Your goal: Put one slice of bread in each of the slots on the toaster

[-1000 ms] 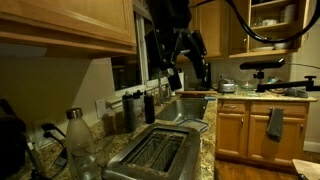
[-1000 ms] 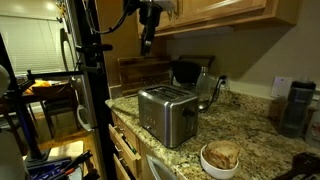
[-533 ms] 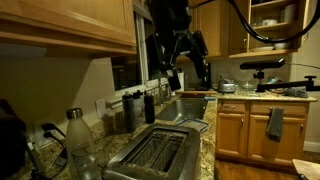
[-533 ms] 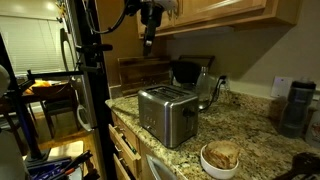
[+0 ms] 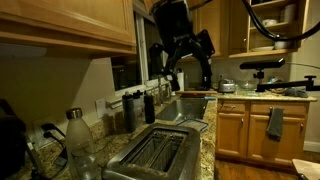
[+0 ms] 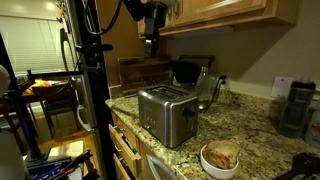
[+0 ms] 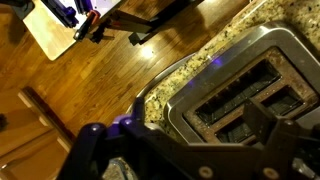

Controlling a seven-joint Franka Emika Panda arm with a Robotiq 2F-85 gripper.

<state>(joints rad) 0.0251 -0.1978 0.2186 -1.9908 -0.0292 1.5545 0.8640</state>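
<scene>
At the left edge of an exterior view, a dark stand (image 6: 88,90) blocks much of the room. Next to it, up high, the robot arm (image 6: 150,15) hangs well above the toaster (image 6: 167,113). Its jaws are wide apart and hold nothing. The toaster stands on the worktop (image 6: 250,128), near the front edge. A clear bottle (image 6: 204,88) stands just behind it, partly hidden. Further right is a white bowl (image 6: 220,162) with tan pieces in it. They look like the slices of bread (image 6: 221,152), but they are too small and blurry to count. At the far right a dark bottle (image 6: 295,108) is fairly plain to see. In the wrist view the slots (image 7: 240,92) look dark inside. The dark jaws cover the bottom of that view.
</scene>
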